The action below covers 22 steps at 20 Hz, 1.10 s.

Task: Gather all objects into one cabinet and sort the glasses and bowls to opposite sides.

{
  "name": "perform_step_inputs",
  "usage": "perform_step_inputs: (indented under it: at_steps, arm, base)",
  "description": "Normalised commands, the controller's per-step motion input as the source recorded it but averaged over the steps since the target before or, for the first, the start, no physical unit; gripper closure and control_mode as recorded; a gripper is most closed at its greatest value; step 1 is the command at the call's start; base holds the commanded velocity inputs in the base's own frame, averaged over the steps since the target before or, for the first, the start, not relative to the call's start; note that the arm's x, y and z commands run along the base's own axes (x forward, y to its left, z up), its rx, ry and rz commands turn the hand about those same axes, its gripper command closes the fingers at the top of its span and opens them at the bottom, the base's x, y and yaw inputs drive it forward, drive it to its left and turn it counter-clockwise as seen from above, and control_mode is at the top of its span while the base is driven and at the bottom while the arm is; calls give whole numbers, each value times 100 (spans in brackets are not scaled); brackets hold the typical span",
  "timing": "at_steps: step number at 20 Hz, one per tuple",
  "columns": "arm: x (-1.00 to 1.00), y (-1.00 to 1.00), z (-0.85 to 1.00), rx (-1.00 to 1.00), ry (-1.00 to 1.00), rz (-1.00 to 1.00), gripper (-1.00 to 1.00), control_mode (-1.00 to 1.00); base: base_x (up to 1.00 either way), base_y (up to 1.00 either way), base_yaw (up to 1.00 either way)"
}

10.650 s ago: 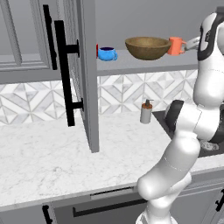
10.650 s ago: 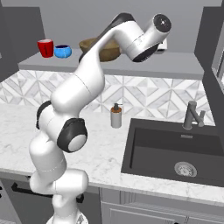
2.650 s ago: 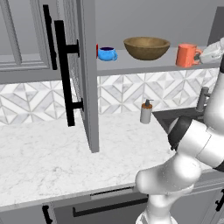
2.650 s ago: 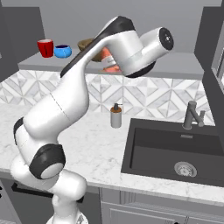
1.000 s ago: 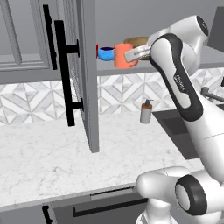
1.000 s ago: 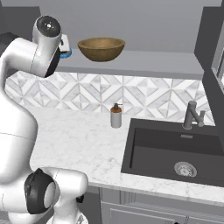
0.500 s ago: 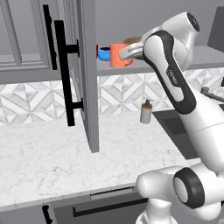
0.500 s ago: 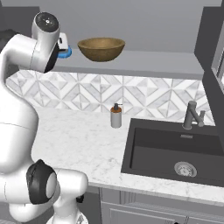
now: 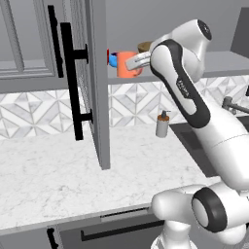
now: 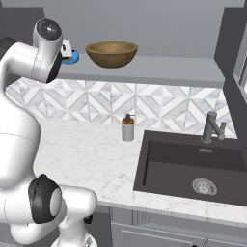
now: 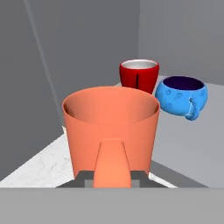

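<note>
At the left end of the cabinet shelf, just behind the open door, I am holding the orange mug by its handle, my jaws pinched narrow on it. Over the last few seconds I have been carrying it from the right end of the shelf, past the wooden bowl, to this side; in the last half second it has kept moving left, so I am judging that I am still bringing it to its spot. Whether its base is already touching the shelf I cannot tell.

In the hand view the orange mug is sitting right in front of me, with the red mug and the blue mug close together just beyond it, near the back corner. The bowl is standing alone further right on the same shelf, well apart from the mugs.

That is meaning the sorting is nearly finished: all four pieces are in one cabinet, mugs to the left, bowl to the right. What is remaining, as I am judging it, is to set this mug down, let go and back out.

No brand, label or writing is showing on any of them, nor on the soap dispenser standing on the bench.
</note>
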Motion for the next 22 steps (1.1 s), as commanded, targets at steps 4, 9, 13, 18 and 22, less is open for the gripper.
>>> perform_step_inputs:
  at_steps: [4, 9, 13, 18, 22]
  arm:
    - [42, 10, 0, 0, -4, -4, 100, -100]
    - [46, 3, 0, 0, 0, -5, 100, -100]
    - [34, 5, -3, 0, 0, -4, 100, -100]
    - [18, 6, -2, 0, 0, -2, 100, -100]
    - [16, 3, -5, 0, 0, -2, 100, -100]
  base:
    - [0, 0, 0]
    - [0, 0, 0]
    - [0, 0, 0]
    - [0, 0, 0]
    - [0, 0, 0]
